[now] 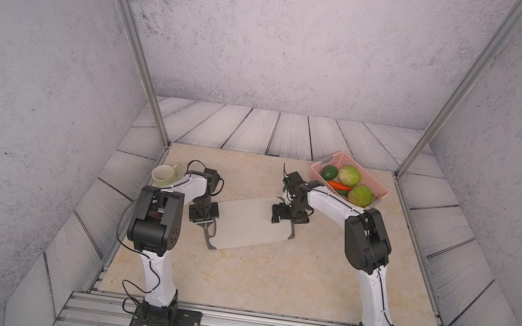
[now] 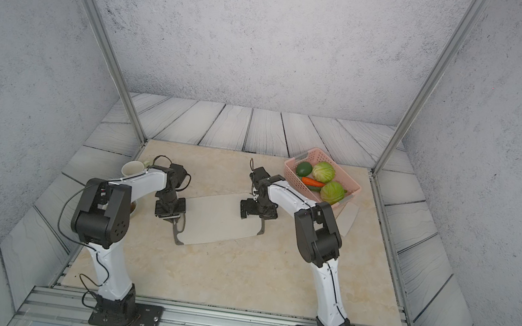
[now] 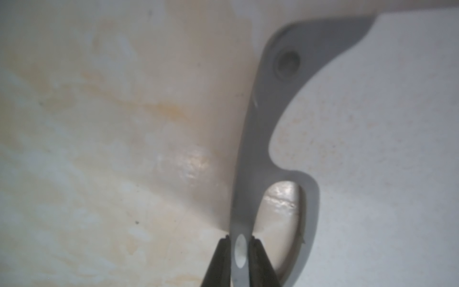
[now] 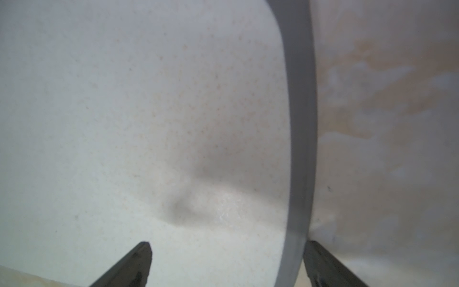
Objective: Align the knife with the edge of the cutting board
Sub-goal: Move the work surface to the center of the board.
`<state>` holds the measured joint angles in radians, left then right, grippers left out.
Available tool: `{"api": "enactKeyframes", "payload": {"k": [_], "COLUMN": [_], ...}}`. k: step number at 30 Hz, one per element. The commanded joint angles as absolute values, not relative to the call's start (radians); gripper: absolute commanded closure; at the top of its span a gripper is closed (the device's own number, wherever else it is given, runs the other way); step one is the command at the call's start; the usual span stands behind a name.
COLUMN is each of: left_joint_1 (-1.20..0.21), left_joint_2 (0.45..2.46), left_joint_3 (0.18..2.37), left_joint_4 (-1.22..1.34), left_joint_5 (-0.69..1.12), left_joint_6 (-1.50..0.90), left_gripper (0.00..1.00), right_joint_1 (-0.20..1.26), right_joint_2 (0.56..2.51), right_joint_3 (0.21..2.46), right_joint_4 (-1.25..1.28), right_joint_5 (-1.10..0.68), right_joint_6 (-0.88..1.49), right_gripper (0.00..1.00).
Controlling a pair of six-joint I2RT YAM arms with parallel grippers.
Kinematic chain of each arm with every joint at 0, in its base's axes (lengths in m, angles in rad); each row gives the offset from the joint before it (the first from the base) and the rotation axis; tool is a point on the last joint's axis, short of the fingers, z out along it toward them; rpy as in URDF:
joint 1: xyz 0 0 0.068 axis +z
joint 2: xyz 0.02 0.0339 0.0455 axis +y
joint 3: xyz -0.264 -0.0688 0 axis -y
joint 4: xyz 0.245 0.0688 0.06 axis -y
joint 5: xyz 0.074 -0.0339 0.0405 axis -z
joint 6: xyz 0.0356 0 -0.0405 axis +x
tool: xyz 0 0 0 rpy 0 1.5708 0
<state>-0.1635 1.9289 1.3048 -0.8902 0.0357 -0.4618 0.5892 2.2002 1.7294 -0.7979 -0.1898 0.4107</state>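
The off-white cutting board [image 1: 251, 225] [image 2: 219, 224] lies slanted on the table between both arms. My left gripper [image 1: 207, 225] [image 3: 240, 239] is shut on the board's grey trim strip [image 3: 250, 149], just outside the oval handle slot [image 3: 280, 206]. My right gripper [image 1: 284, 221] [image 4: 228, 244] hangs open over the board's other end. One of its fingers [image 4: 139, 263] is above the white surface and one is past the grey end trim [image 4: 298, 124]. The knife [image 2: 348, 217] shows as a pale blade on the table beside the basket, partly hidden by the right arm.
A pink basket [image 1: 316, 174] [image 2: 289, 171] with cabbages, a carrot and an avocado stands at the back right. A pale mug [image 1: 164, 176] [image 2: 132, 168] sits at the left edge behind the left arm. Metal frame posts rise at both back corners.
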Motion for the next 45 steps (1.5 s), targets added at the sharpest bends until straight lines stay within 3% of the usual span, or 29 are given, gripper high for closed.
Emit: {"api": "enactKeyframes", "payload": {"k": [1, 23, 33, 37, 45], "left_joint_1": [-0.191, -0.341, -0.359, -0.359, -0.352], "left_joint_2": [1.952, 1.923, 1.9, 1.887, 1.819], "left_joint_3": [1.336, 1.303, 1.289, 1.287, 1.282], "left_joint_4": [-0.91, -0.835, -0.812, -0.811, -0.813], "left_joint_5": [0.064, 0.094, 0.09, 0.087, 0.045], "left_joint_6": [-0.448, -0.454, -0.471, -0.477, -0.485], "left_gripper": [1.0, 1.0, 0.95, 0.86, 0.44], "right_joint_1": [0.591, 0.582, 0.583, 0.583, 0.584], "right_joint_2": [2.148, 1.914, 1.798, 1.769, 1.718], "right_joint_3": [1.662, 1.25, 1.065, 1.034, 1.035], "right_joint_4": [-0.758, -0.537, -0.454, -0.448, -0.489], "right_joint_5": [-0.21, -0.193, -0.161, -0.151, -0.127], "right_joint_6": [0.441, 0.626, 0.724, 0.733, 0.71], "right_gripper": [0.01, 0.01, 0.01, 0.01, 0.01]}}
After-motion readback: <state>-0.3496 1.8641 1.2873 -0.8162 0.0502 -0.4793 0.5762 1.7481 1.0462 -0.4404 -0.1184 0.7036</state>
